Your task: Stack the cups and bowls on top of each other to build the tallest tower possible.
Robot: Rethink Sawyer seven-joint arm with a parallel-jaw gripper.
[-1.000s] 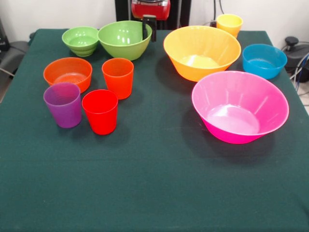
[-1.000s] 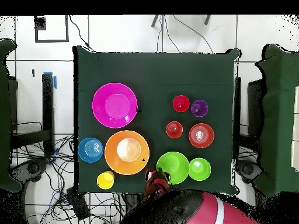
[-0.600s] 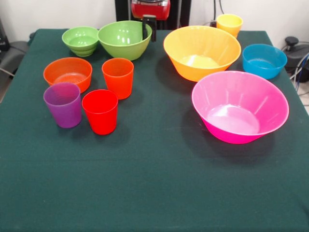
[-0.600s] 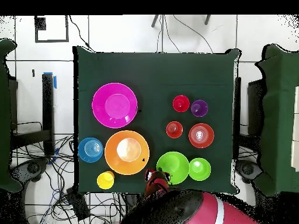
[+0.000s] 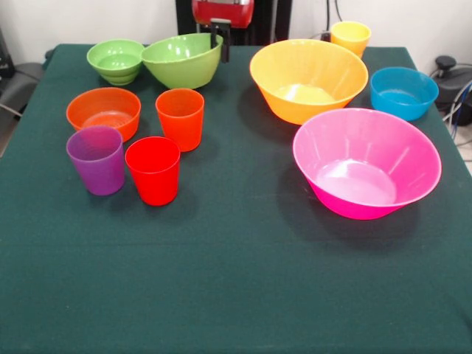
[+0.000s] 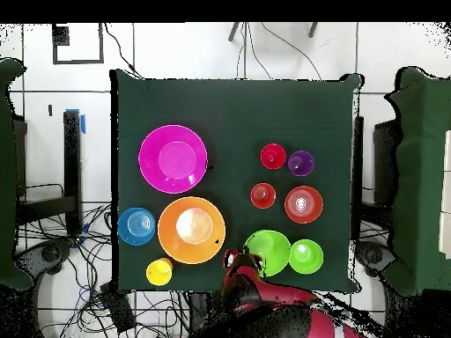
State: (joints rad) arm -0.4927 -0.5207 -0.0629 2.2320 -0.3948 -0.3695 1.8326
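Gripping the rim of the medium light green bowl [image 5: 181, 59], the hand [image 5: 218, 35] sits at the top centre of the front view, its dark fingers closed over the bowl's right edge. That bowl is tilted, its right side raised, and its left side touches or nearly touches the small green bowl [image 5: 115, 60] in the upper left.

Below these, the small orange bowl [image 5: 103, 110] stands at the left, with the orange cup [image 5: 180, 117] just beside it, and the purple cup [image 5: 96, 158] and red cup [image 5: 153, 169] nearer the lower left.

Right of the hand, the large yellow-orange bowl [image 5: 308, 78] stands with the yellow cup [image 5: 350, 36] behind it; the small blue bowl [image 5: 403, 92] is at the far right and the large pink bowl [image 5: 366, 161] at the middle right.

Nothing on the green bench [image 5: 236, 280] is stacked yet. By my reading this is the first lift, so the whole tower remains to be built.
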